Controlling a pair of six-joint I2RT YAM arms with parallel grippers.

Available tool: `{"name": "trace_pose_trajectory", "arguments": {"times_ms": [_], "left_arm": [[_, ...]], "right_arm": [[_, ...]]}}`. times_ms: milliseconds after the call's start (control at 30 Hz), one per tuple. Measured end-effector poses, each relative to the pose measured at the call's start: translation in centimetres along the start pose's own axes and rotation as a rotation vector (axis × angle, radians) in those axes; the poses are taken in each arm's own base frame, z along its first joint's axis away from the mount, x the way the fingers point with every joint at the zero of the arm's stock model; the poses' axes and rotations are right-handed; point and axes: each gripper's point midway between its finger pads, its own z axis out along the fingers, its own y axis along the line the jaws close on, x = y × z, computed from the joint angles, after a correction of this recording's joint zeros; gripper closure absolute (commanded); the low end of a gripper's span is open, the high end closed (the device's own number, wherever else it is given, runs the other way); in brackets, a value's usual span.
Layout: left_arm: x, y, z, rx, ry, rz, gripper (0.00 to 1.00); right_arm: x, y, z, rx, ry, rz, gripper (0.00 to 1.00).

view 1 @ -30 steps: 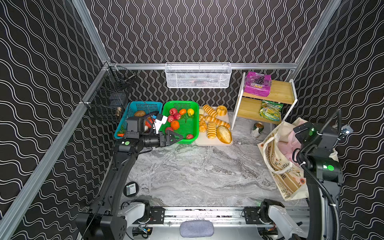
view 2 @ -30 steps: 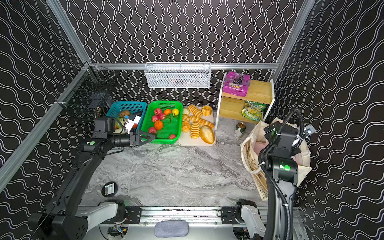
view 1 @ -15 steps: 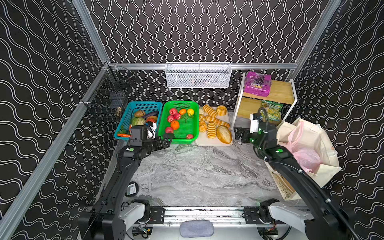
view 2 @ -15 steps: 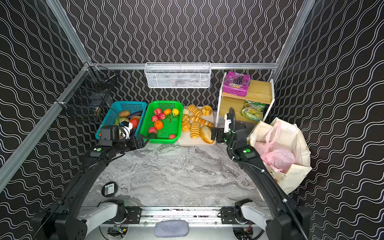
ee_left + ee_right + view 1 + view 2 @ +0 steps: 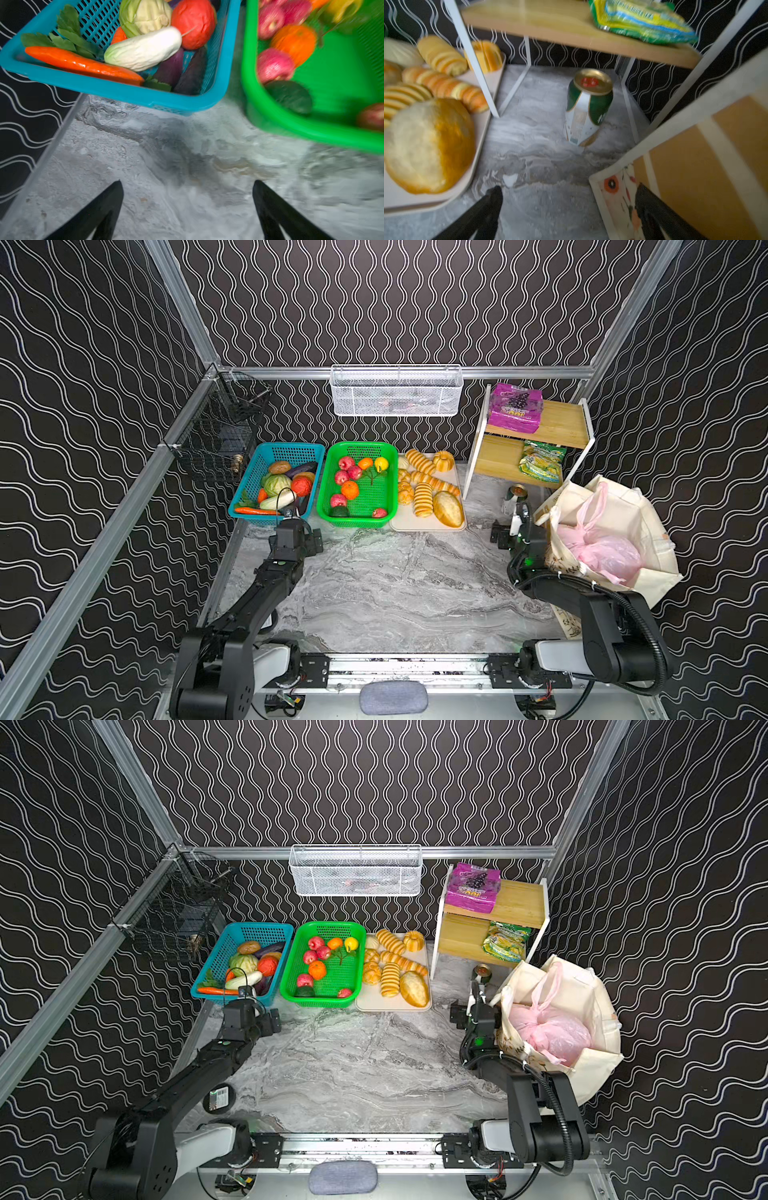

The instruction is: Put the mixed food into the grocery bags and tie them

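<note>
**A:** Where is the left gripper (image 5: 188, 187) now?

**B:** It hangs low over the table (image 5: 145, 145), just in front of the blue basket (image 5: 124, 93) and the green basket (image 5: 301, 131). Its jaws stand wide apart and nothing is between them.

**A:** And the right gripper (image 5: 568, 189)?

**B:** Its jaws are also wide apart and empty. It points toward the can (image 5: 588, 106). One finger (image 5: 654, 209) is just beside the printed side of the tote (image 5: 648, 522). I cannot tell if it touches the cloth.

**A:** Where is the can?

**B:** It stands on the table at the foot of the rack (image 5: 561, 423), between the tray (image 5: 428, 524) of loaves (image 5: 449, 508) and the tote. It is green and white with a gold top. The gripper is near it but not touching.

**A:** What about the other food?

**B:** The packet (image 5: 515, 408) lies on the top shelf of the rack, and the snack bag (image 5: 542, 460) on the lower shelf. The fruits (image 5: 341, 477) are in the green basket. The blue basket has only vegetables (image 5: 276, 485).

**A:** And the bags?

**B:** The tote stands open at the right side of the table, against the wall. The pink bag (image 5: 606, 556) sits inside it, full and rounded, with its handles sticking up. What is in the pink bag I cannot see.
</note>
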Motion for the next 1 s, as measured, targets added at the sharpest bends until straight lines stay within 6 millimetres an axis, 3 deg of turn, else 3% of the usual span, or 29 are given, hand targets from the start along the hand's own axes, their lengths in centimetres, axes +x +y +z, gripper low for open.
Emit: {"name": "trace_pose_trajectory", "arguments": {"times_ms": [67, 233, 367, 433, 533, 700, 733, 833, 933, 1000], "left_arm": [[1.1, 0.1, 0.9, -0.013, -0.017, 0.053, 0.01], [2.5, -0.5, 3.1, 0.007, -0.102, 0.112, 0.01], [1.5, -1.9, 4.3, 0.073, -0.180, 0.110, 0.01], [2.0, -2.7, 5.0, 0.107, -0.207, 0.110, 0.01], [3.4, -2.6, 5.3, 0.111, -0.193, 0.115, 0.01], [-0.4, -2.3, 5.5, 0.055, -0.295, 0.083, 0.01], [-0.4, -2.4, 5.5, 0.053, -0.294, 0.085, 0.01], [-0.4, -2.1, 5.5, 0.036, -0.293, 0.083, 0.01], [-0.4, -2.1, 5.5, 0.029, -0.294, 0.082, 0.01], [-0.4, -2.0, 5.5, 0.024, -0.293, 0.082, 0.01]], "right_arm": [[-1.1, 0.1, 0.0, -0.036, -0.067, 0.017, 0.00], [-1.8, 0.6, -0.6, -0.133, -0.153, 0.063, 0.00], [-3.5, 0.8, -1.8, -0.166, -0.172, 0.088, 0.00], [-2.1, 0.9, -2.3, -0.168, -0.155, 0.087, 0.00], [3.2, 1.3, -2.7, -0.185, -0.044, 0.090, 0.00], [5.6, 1.5, -1.4, -0.209, -0.017, 0.114, 0.00], [5.6, 1.6, -1.4, -0.217, -0.009, 0.115, 0.00], [2.7, 1.0, -0.4, -0.192, -0.094, 0.130, 0.00], [3.5, 0.4, -0.8, -0.162, -0.082, 0.145, 0.00], [3.0, 0.0, -0.4, -0.141, -0.091, 0.152, 0.00]]}}
